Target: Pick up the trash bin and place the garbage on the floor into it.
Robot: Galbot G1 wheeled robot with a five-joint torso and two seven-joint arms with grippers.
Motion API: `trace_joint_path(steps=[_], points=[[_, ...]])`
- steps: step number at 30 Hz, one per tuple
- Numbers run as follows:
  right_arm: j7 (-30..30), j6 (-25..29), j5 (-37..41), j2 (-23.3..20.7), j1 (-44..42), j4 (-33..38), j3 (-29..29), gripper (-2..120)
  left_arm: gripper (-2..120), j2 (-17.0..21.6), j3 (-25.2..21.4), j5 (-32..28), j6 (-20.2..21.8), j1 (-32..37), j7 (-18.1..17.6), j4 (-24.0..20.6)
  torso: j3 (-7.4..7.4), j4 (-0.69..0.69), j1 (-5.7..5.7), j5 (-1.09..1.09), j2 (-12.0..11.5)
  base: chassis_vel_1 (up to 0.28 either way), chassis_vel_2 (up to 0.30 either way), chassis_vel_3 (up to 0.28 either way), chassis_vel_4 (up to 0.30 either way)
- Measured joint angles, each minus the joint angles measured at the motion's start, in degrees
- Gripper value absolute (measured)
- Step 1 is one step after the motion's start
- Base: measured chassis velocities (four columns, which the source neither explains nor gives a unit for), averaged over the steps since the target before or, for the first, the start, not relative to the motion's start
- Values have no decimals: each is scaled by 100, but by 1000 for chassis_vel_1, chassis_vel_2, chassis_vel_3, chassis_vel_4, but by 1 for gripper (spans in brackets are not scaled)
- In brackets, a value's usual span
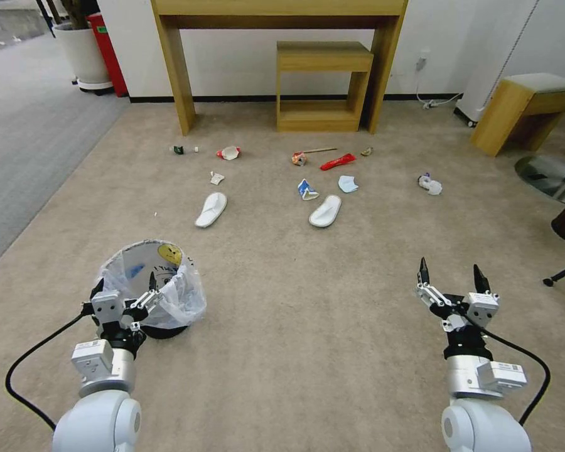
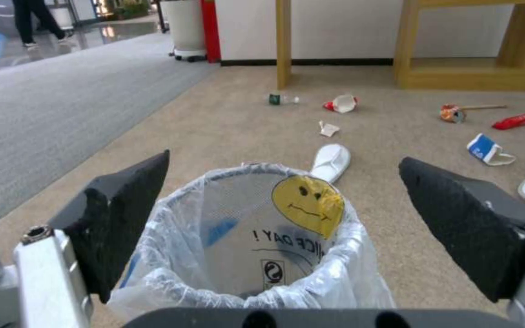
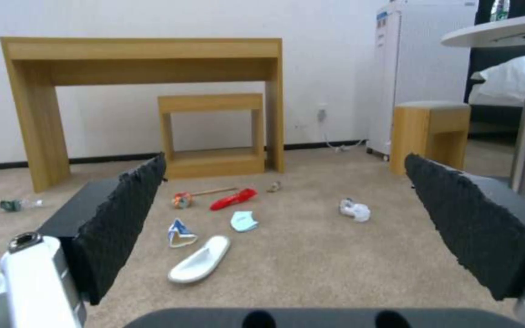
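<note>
Grey ribbed carpet (image 1: 25, 144) is seen far left, w/ beige floor (image 1: 295, 301) covering the rest up to the white wall and wooden desk (image 1: 276, 37). Trash bin (image 1: 154, 289) is stood upright on the floor front-left, left gripper (image 1: 127, 290) held just short of it and higher than its rim, fingers spread, not clamped. Garbage (image 1: 307, 182) is scattered mid-room before the desk, and right gripper (image 1: 452, 275) is held released above bare carpet front-right.

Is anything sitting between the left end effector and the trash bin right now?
Nothing visible does. The left end effector is open just short of the trash bin, its fingers spread higher than the bag-lined rim, with no litter between them.
</note>
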Motion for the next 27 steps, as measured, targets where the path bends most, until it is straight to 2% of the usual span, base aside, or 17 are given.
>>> trace_joint_path(steps=[9, 19, 27], points=[[94, -191, 16, 8, -11, 44, -4, 100, 100, -16, 4, 3, 1, -4, 0, 7, 0, 0, 0, 0, 0, 0, 0, 0, 0], [119, -84, 23, -17, 40, 10, 24, 100, 100, -47, 30, 47, 1, 6, 0, 12, 0, 0, 0, 0, 0, 0, 0, 0, 0], [69, -206, 2, -15, 21, 59, 48, 100, 100, -30, 12, 45, 1, 15, 0, 8, 0, 0, 0, 0, 0, 0, 0, 0, 0]])
